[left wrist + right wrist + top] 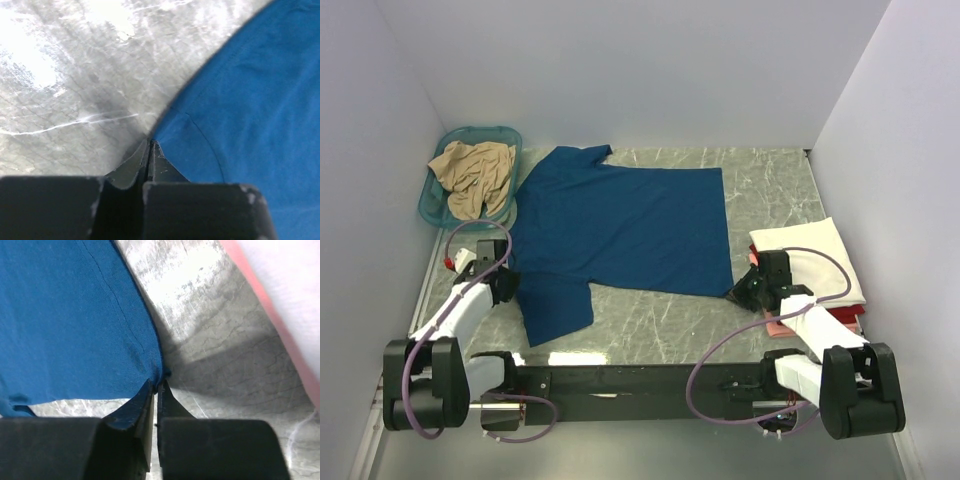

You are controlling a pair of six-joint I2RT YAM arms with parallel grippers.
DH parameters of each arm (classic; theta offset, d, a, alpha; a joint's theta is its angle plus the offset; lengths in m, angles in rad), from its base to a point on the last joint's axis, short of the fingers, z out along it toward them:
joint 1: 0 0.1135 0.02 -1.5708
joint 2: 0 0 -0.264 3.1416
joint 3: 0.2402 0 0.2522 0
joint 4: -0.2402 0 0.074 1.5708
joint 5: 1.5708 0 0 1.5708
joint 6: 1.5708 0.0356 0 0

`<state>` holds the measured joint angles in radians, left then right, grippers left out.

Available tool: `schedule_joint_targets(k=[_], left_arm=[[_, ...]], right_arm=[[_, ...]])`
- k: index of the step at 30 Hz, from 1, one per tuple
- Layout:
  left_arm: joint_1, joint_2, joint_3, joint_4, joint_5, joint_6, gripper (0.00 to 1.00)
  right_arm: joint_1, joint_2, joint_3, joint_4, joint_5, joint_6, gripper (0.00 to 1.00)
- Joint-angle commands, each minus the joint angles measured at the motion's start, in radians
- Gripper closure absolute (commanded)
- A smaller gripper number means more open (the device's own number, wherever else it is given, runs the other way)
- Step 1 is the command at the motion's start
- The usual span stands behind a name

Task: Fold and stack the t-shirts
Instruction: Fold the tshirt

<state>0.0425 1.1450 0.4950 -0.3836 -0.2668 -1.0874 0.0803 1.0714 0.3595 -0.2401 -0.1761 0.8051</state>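
The dark blue t-shirt [620,225] lies spread flat on the marble table, plain side up, collar to the left. My left gripper [508,283] is shut on its edge where the near sleeve joins the body [151,141]. My right gripper [745,290] is shut on the shirt's near hem corner [159,381]. A tan t-shirt [472,175] lies crumpled in the teal basket. A folded cream-white t-shirt [810,262] tops a stack at the right, with pink [778,328] and red [845,316] cloth showing under it. The stack's edge shows in the right wrist view [280,295].
The teal plastic basket [433,205] stands at the far left against the wall. White walls close in the table on three sides. Bare marble [660,320] shows between the shirt and the arm bases.
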Motion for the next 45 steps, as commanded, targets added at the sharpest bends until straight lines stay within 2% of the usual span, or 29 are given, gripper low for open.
schedule_joint_targets(k=[1, 7, 13, 16, 17, 18, 20, 27, 31, 34, 35, 37, 38, 41, 45], left_arm=[[0.005, -0.059, 0.008, -0.015, 0.021, 0.004, 0.99], [0.003, -0.177, 0.008, -0.118, 0.012, -0.011, 0.99], [0.002, -0.246, -0.026, -0.121, 0.031, -0.008, 0.99], [0.003, -0.235, -0.029, -0.106, 0.043, 0.001, 0.74], [0.003, -0.229, -0.029, -0.1, 0.038, 0.003, 0.56], [0.003, -0.223, -0.029, -0.095, 0.034, 0.004, 0.5], [0.002, -0.194, -0.023, -0.075, 0.026, 0.009, 0.43], [0.003, -0.05, -0.022, 0.015, 0.066, 0.021, 0.38], [0.003, -0.004, -0.045, 0.092, 0.103, 0.026, 0.4], [0.003, 0.001, -0.052, 0.104, 0.106, 0.026, 0.53], [0.003, -0.004, -0.052, 0.101, 0.106, 0.026, 0.63], [0.003, -0.03, -0.053, 0.088, 0.107, 0.029, 0.76], [0.003, -0.04, -0.052, 0.078, 0.106, 0.029, 0.87], [0.003, -0.102, -0.033, 0.011, 0.089, 0.023, 0.99], [0.003, -0.2, 0.0, -0.109, 0.058, 0.001, 0.99]], right_arm=[[-0.005, -0.022, 0.036, -0.002, 0.039, -0.024, 0.97], [-0.004, -0.09, 0.041, -0.051, 0.055, -0.026, 1.0], [-0.004, -0.122, 0.026, -0.06, 0.043, -0.021, 1.0], [-0.004, -0.119, 0.021, -0.047, 0.033, -0.023, 1.0], [-0.005, -0.113, 0.025, -0.044, 0.03, -0.023, 1.0], [-0.005, -0.099, 0.029, -0.041, 0.027, -0.024, 1.0], [-0.005, -0.087, 0.039, -0.031, 0.017, -0.027, 1.0], [-0.005, -0.053, 0.062, -0.016, 0.007, -0.03, 1.0], [-0.005, -0.044, 0.067, -0.005, 0.006, -0.037, 1.0], [-0.004, -0.036, 0.067, -0.001, 0.006, -0.038, 1.0], [-0.005, -0.034, 0.067, -0.001, 0.004, -0.04, 1.0], [-0.005, -0.034, 0.068, -0.002, 0.003, -0.041, 1.0], [-0.004, -0.036, 0.068, -0.004, 0.004, -0.041, 1.0], [-0.007, -0.056, 0.068, -0.019, 0.013, -0.043, 1.0], [-0.007, -0.088, 0.064, -0.045, 0.024, -0.038, 1.0]])
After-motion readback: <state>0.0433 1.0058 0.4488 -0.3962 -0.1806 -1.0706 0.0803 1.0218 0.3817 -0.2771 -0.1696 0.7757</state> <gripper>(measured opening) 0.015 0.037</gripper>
